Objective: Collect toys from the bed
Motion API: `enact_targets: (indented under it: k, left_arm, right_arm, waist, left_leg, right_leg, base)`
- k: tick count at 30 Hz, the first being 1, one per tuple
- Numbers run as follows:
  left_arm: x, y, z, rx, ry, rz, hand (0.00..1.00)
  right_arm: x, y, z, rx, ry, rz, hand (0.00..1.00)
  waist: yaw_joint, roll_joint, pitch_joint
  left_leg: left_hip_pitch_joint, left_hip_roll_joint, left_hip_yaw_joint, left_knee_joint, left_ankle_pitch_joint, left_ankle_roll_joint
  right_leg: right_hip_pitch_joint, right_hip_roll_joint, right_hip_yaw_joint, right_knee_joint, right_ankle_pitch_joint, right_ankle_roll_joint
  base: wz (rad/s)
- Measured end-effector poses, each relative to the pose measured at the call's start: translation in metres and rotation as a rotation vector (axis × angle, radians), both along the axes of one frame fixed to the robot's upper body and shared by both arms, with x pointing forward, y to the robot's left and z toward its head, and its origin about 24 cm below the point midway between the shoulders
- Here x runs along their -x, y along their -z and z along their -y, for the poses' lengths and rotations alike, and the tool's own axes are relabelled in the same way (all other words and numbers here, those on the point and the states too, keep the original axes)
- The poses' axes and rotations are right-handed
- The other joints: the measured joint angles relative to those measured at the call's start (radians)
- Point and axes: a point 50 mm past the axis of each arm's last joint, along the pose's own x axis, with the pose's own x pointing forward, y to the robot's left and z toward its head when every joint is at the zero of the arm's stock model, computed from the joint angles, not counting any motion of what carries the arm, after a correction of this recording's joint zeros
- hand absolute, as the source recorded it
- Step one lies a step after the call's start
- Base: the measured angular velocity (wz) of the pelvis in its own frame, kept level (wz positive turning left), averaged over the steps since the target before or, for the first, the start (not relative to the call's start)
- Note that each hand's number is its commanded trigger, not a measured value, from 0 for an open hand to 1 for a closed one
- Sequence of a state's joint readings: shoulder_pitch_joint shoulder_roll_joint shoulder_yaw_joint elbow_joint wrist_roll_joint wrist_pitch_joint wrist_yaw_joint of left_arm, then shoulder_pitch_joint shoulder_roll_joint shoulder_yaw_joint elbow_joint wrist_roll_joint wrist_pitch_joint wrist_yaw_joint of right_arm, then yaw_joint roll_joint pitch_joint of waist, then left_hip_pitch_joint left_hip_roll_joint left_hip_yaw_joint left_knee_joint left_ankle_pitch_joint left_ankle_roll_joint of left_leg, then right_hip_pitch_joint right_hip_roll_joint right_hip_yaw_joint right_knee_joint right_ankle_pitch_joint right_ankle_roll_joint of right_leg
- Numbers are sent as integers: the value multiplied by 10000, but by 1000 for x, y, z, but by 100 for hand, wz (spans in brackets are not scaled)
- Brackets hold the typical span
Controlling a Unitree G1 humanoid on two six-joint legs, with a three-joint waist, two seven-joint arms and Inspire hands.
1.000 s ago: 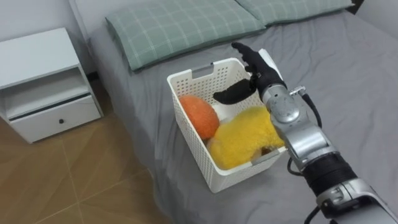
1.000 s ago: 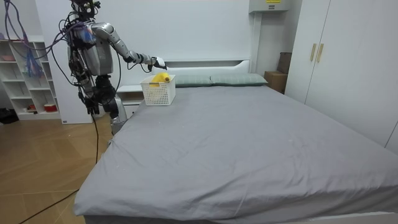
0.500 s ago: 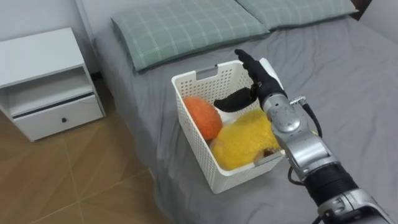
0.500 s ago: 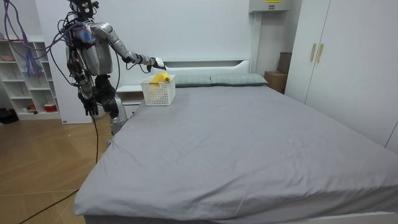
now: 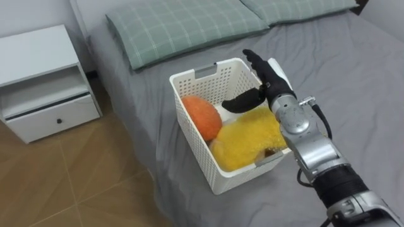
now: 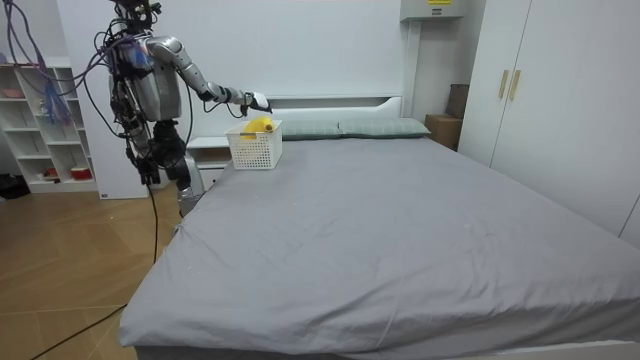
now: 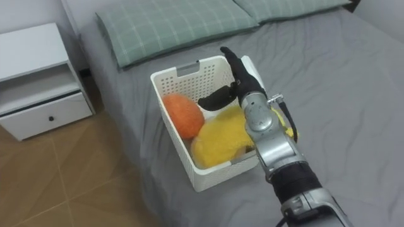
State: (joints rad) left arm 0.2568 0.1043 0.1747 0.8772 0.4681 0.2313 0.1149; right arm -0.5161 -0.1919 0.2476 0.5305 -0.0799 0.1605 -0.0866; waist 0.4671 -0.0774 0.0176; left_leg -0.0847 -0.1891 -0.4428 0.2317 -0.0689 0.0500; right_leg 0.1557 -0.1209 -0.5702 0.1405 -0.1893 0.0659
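A white slatted basket [image 5: 195,86] [image 7: 173,81] stands on the grey bed [image 5: 353,75] near its left edge, below the pillows. Inside lie an orange round toy [image 5: 201,116] [image 7: 183,113] and a yellow plush toy [image 5: 245,140] [image 7: 222,140] that bulges over the near rim. My right hand [image 5: 264,79] [image 7: 236,81] hovers over the basket's far right part, open, fingers stretched and thumb spread above the plush, holding nothing. In the room view I stand beside the bed's head corner, my right hand [image 6: 251,99] reaching over the basket [image 6: 254,148].
Two green checked pillows [image 5: 183,25] lie at the bed's head behind the basket. A white nightstand [image 5: 41,82] with a drawer stands left of the bed on the wooden floor [image 5: 69,183]. White shelves [image 6: 45,130] and a wardrobe [image 6: 560,90] line the room's sides.
The right hand stays open over the basket, almost unmoved. The whole picture shifts slightly right and back, the camera's own move. The toys have not moved.
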Motion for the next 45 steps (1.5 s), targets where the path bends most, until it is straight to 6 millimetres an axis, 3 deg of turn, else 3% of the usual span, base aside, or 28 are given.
enact_targets:
  k: [5, 6, 10, 16, 19, 22, 29, 38, 43, 45]
  left_arm:
    - [3, 1, 0, 36, -72, -95, 0]
    - [2, 1, 0, 35, -78, -74, 0]
    - [-1, 1, -1, 20, -207, 3, 0]
    - [-4, 1, 1, -47, -131, 59, 0]
    - [-13, -1, 0, -112, -41, 295, 0]
    - [-20, -1, -1, -288, -11, 450, 0]
    - [-25, -2, 0, -107, -264, 772, 0]
    - [-23, 0, -1, 32, -328, 695, 0]
    - [-9, -1, -10, -211, -439, 328, 0]
    - [-2, -1, -12, -276, -619, 104, 0]
  right_arm:
    - [-1, -3, 2, -45, 19, 243, 0]
    - [-1, -5, 2, -50, 7, 316, 0]
    - [-2, -13, 6, -158, 161, 694, 0]
    - [-5, -22, 26, -766, 1002, 1045, 0]
    - [-6, -39, 36, -804, 1288, 1755, 0]
    - [-6, -46, 40, -713, 1333, 2068, 0]
    - [-5, -51, 53, -1018, 1817, 2199, 0]
    - [2, -48, 84, -1258, 2794, 2153, 0]
    - [20, -34, 105, -982, 3437, 1836, 0]
    - [24, -34, 115, -1113, 3856, 1905, 0]
  waist:
    - [-29, 33, -47]
    - [-41, 12, -96]
    - [-333, 5, -107]
    - [-1114, -2, -131]
    - [-1604, -49, -166]
    - [-1863, -52, -163]
    - [-2808, -59, -153]
    - [-3433, -53, -153]
    - [-3756, -80, -167]
    - [-4220, -75, -166]
  left_leg:
    - [298, 166, 493, -210, -51, 67]
    - [301, 240, 730, -263, -60, 81]
    - [471, 361, 1142, -356, -44, 129]
    - [765, 616, 2067, -565, -231, 226]
    - [791, 799, 2717, -645, -266, 260]
    - [1068, 979, 3359, -730, -402, 277]
    - [1437, 1197, 4114, -737, -681, 277]
    - [1702, 1557, 4969, -847, -915, 126]
    - [1825, 1773, 5375, -851, -1052, -8]
    - [1833, 1808, 5398, -853, -1063, -30]
  right_leg:
    - [-29, -13, 520, -15, 1, -4]
    - [-127, -10, 718, 29, 9, -17]
    - [-134, 2, 1204, 160, 69, -93]
    - [-347, 48, 2139, 327, 118, -99]
    - [-647, 115, 2742, 439, 206, -131]
    - [-656, 217, 3260, 427, 281, -162]
    - [-595, 390, 3841, 424, 317, -189]
    - [-740, 702, 4263, 394, 398, -318]
    - [-738, 911, 4601, 298, 450, -403]
    - [-733, 944, 4605, 276, 447, -410]
  base:
    - [-31]
    - [-41]
    - [-35]
    - [-49]
    - [-59]
    - [-66]
    - [-38]
    - [-30]
    - [-25]
    - [-2]
